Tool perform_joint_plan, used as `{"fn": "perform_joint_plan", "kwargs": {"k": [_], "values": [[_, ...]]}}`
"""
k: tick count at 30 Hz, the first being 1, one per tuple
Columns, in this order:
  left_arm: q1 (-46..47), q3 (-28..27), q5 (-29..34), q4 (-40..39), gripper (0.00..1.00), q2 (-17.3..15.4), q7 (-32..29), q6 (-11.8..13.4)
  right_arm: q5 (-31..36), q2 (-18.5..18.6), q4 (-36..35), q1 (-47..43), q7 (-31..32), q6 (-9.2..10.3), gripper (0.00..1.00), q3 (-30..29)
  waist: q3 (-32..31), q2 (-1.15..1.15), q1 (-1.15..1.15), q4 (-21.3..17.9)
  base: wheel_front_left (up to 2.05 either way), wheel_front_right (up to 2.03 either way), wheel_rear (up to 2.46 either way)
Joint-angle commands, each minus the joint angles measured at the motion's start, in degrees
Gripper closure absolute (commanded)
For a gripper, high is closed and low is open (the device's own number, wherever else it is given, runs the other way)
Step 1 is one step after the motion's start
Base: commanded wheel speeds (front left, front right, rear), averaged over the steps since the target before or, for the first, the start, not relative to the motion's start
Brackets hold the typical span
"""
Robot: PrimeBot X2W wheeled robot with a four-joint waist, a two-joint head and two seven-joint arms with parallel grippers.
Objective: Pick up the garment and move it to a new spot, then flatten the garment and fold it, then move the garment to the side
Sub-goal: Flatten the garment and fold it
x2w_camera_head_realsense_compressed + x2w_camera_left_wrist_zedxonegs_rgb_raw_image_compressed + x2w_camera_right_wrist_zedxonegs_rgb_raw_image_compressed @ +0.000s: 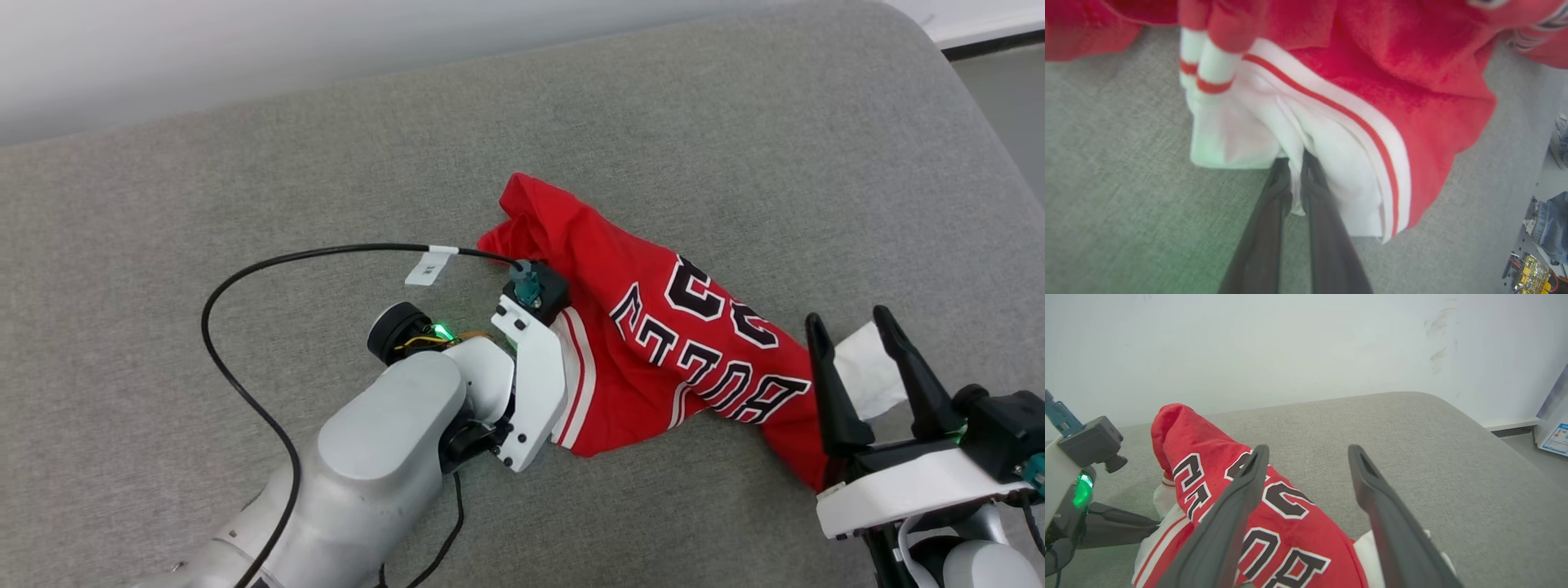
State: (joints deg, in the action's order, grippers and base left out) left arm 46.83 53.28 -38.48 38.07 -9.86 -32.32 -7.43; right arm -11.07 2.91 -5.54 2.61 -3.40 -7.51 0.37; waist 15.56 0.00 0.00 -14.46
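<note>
Most of the task remains: the left gripper (1296, 163) pinches a white sleeve (1237, 134) of the crumpled red jersey T-shirt (637, 269) lying on the grey fabric cushion (326, 163), while the right gripper (847, 317) gapes empty.

You're in what looks like a plain test room, more lab than home. A broad grey upholstered cushion (735, 122) sits against a scuffed white wall (1290, 343), with a labelled carton (1555, 426) at the far right.

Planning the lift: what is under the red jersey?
Grey upholstery shows all around the jersey, so it lies on that. The left gripper pinches its white sleeve edge. Beneath the bunched cloth, nothing can be seen.
</note>
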Motion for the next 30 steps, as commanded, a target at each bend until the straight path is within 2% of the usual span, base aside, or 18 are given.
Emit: {"fn": "perform_joint_plan", "kwargs": {"k": [1, 8, 15, 20, 25, 30], "values": [[-0.80, 0.10, -0.42, 0.85, 1.00, -0.75, 1.18, -0.02, 0.28, -0.05, 0.08, 0.15, 0.18, 0.04, 0.00, -0.36, -0.99, 0.00, 0.00, 0.73, 0.00, 0.00, 0.00], [0.07, -3.16, -1.03, -3.14, 1.00, -3.52, 8.02, 0.97, 0.88, -0.04, -0.81, -1.20, 1.67, 0.04, 0.00, -1.52, -4.43, 0.00, 0.00, 4.93, 0.00, 0.00, 0.00], [-4.13, -7.87, -2.70, -11.79, 1.00, -9.77, 11.21, 5.57, 0.85, -0.02, -2.15, -3.01, 3.72, 0.04, 0.00, -3.97, -7.08, 0.00, 0.00, 10.96, 0.00, 0.00, 0.00], [-10.37, -11.75, -4.49, -20.39, 1.00, -16.40, 12.36, 10.17, 0.90, -0.05, -3.07, -3.97, 4.80, 0.04, 0.00, -4.85, -8.33, 0.00, 0.00, 14.01, 0.00, 0.00, 0.00], [-20.56, -16.83, -7.79, -28.60, 1.00, -23.42, 13.36, 16.76, 0.90, -0.04, -3.99, -4.99, 5.53, 0.04, 0.00, -5.37, -9.37, 0.00, 0.00, 15.57, 0.00, 0.00, 0.00], [-32.63, -21.51, -12.15, -33.76, 1.00, -27.26, 15.39, 23.30, 0.76, -0.04, -4.79, -5.70, 5.95, 0.04, 0.00, -6.24, -9.81, 0.00, 0.00, 16.31, 0.00, 0.00, 0.00]]}}
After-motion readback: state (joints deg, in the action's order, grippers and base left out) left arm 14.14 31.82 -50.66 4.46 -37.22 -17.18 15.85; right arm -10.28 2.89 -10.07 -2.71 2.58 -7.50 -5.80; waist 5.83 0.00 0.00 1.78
